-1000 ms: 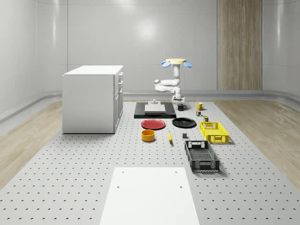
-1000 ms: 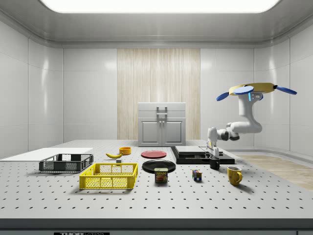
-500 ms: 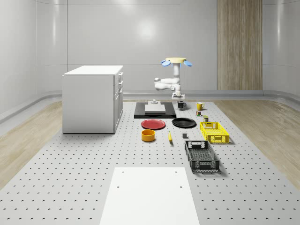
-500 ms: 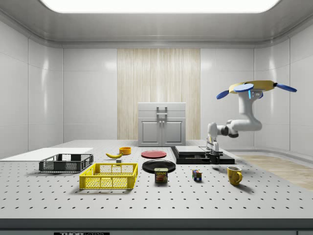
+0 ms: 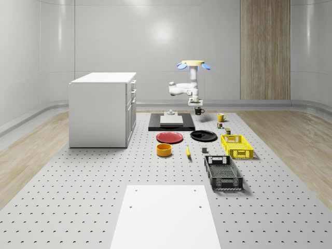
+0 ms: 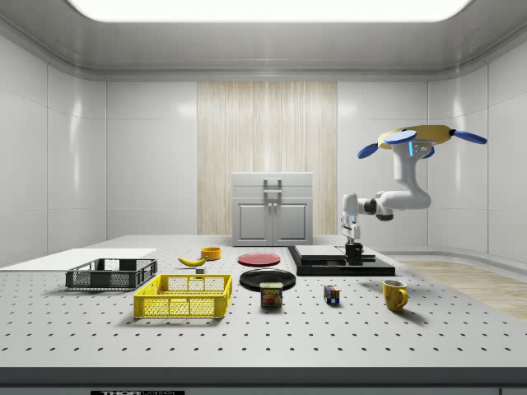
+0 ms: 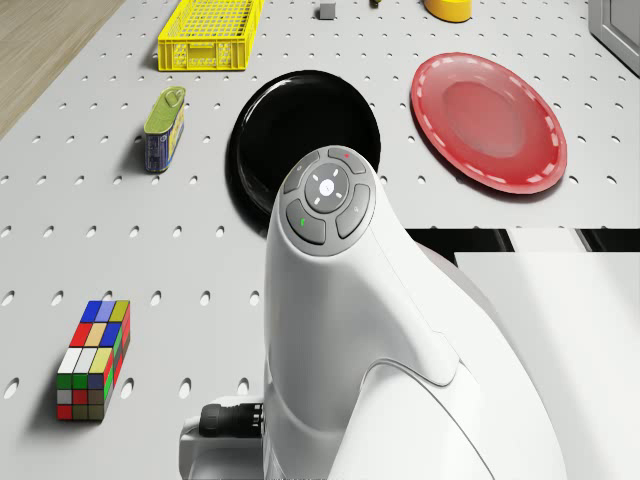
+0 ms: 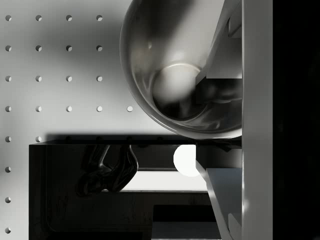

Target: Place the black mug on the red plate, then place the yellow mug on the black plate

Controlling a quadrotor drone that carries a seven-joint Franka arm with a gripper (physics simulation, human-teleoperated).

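Drone [image 6: 422,136]: hovering beside black slab [image 5: 171,124] | jaws [image 6: 353,245]: closed on black mug [image 5: 198,111], lifted off surface | Risk: rim grip slipping, mug dropping short of red plate [image 5: 169,137].

Red plate [image 7: 488,120] whole beside the arm [image 7: 345,330], but black plate [image 7: 305,135] partly covered by the arm's wrist end. Beyond the black plate, yellow crate [image 7: 210,35] and orange bowl [image 7: 448,8] cut off by the drone view's edge — bowl down to a sliver. Black mug [image 8: 182,65] cropped at the wrist view's edge, rim partly behind a finger [image 8: 225,45]. Can label [image 6: 271,294] near the black plate too small to read surely. Banana [image 5: 188,151] a mere yellow streak.
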